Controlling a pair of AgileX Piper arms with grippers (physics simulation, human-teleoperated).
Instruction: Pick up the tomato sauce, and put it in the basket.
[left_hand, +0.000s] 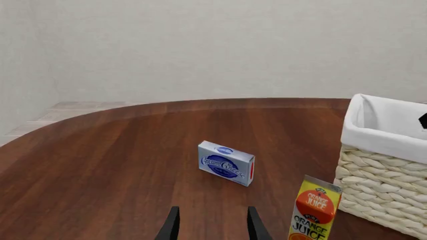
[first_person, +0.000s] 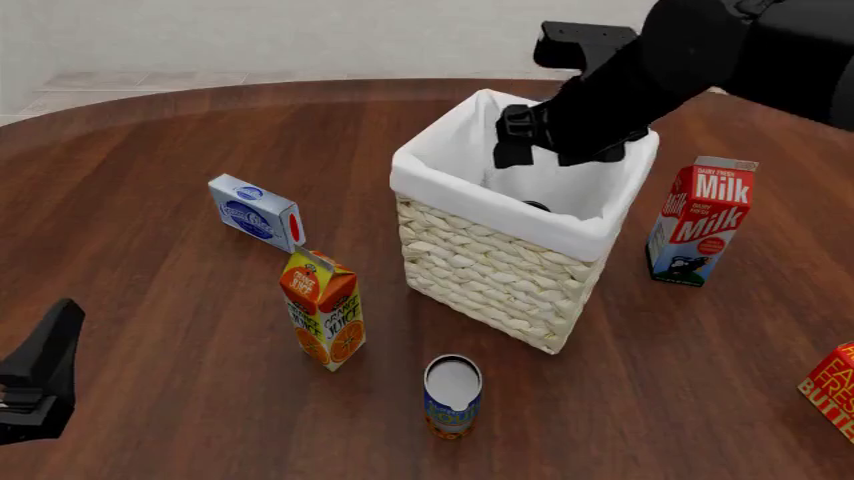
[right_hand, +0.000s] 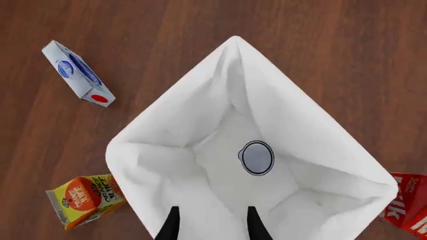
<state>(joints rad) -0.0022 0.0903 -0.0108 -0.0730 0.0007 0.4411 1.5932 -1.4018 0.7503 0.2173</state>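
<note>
The tomato sauce (right_hand: 256, 158) stands upright on the white cloth floor of the basket (right_hand: 167, 130), and only its silver-grey round top shows in the right wrist view. My right gripper (right_hand: 212, 227) hangs open straight above the basket's inside, clear of the can and holding nothing. The front view shows the same gripper (first_person: 547, 140) over the far side of the wicker basket (first_person: 487, 265). My left gripper (left_hand: 212, 227) is open and empty, low over the table at the near left (first_person: 38, 385), far from the basket (left_hand: 383, 195).
A blue cream cheese box (first_person: 255, 212) lies left of the basket. An orange juice carton (first_person: 323, 310) and a blue and orange can (first_person: 453, 396) stand in front of it. A milk carton (first_person: 699, 222) stands to its right, a red box (first_person: 833, 388) at the right edge.
</note>
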